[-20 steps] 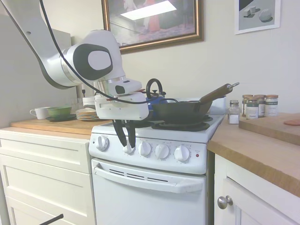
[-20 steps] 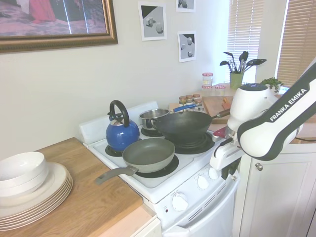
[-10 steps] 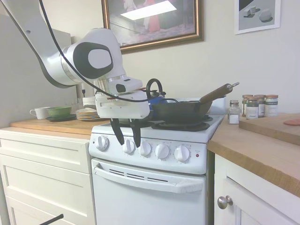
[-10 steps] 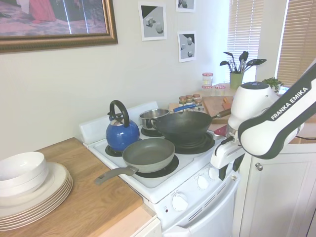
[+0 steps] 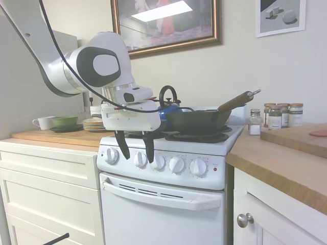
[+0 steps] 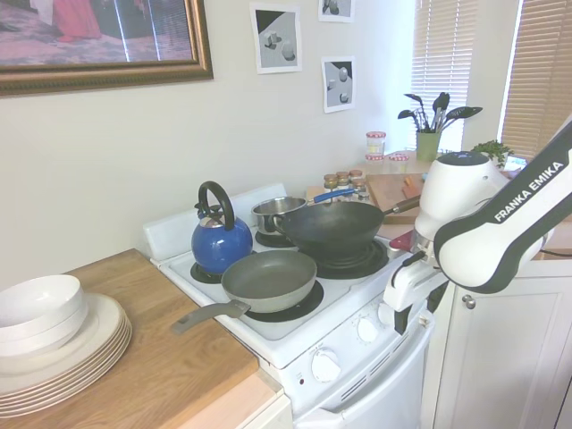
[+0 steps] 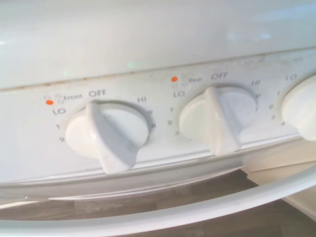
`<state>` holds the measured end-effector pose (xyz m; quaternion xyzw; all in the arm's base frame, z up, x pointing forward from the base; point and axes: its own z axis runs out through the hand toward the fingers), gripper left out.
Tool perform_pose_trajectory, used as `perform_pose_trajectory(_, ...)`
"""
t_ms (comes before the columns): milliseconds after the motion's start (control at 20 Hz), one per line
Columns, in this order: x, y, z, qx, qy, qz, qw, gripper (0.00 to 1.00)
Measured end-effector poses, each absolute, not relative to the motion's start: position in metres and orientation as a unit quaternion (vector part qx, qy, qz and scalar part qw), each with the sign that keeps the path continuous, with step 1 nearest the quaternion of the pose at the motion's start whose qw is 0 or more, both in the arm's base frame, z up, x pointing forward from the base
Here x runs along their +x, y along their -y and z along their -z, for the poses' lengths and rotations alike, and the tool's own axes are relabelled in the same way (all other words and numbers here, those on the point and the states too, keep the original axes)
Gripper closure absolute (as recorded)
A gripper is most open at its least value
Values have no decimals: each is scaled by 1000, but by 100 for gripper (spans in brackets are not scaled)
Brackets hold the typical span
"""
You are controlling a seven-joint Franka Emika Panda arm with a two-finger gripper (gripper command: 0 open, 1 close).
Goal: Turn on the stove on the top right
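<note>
The stove stands between white cupboards with wooden tables, its five white knobs in a row across the front panel. The tool hangs in front of that panel with its two dark fingers spread apart, pointing down. In the first exterior view one finger lies between the first and second knobs from the left, and the other crosses the gap between the second knob and the third. Whether the fingers touch the knob cannot be told.

The wrist view shows two knobs close up: one marked "Front" and one marked "Rear", each with OFF, LO and HI printed around it. Both ridges stand close to upright, near the OFF marks.

On the burners sit a blue kettle, a grey pan, a dark wok and a small steel pot. A small red light shows to the right of the knobs. Plates are stacked on the table beside the stove.
</note>
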<state>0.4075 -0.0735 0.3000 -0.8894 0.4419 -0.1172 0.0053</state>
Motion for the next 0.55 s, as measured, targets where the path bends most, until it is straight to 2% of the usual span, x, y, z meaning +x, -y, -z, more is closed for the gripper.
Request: perform_pose_trajectory(550,410,60,-314,-895,-425,134,8,0)
